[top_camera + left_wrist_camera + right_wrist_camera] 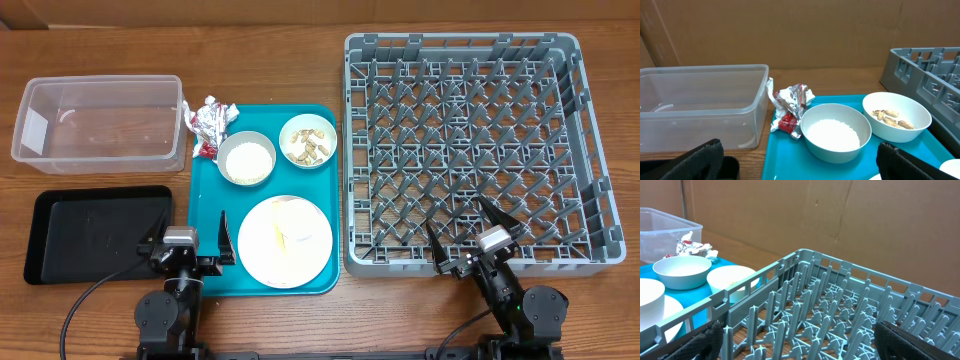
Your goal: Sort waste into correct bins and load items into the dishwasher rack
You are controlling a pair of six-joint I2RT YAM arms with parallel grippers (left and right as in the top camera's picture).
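Nothing is held: the left gripper (188, 238) is spread wide at the teal tray's (208, 205) near edge, the right gripper (466, 232) spread at the rack's (460, 40) near wall, likely start poses. The foil wrapper (210, 122) is left at the tray's far corner beside the clear tub (100, 84). Rice is kept in one bowl (247, 158), nuts in another (308, 141). The tub, black tray (95, 192) and rack appear empty.

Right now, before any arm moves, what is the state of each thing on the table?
Clear tub: open, looks empty.
Black tray: empty.
Foil wrapper: crumpled, at the teal tray's corner.
Rice bowl: upright, holding rice.
Nut bowl: upright, holding nut scraps.
Plate: flat on the teal tray, white cup or bowl on it.
Dishwasher rack: empty.
Left gripper: open, holding nothing.
Right gripper: open, holding nothing.
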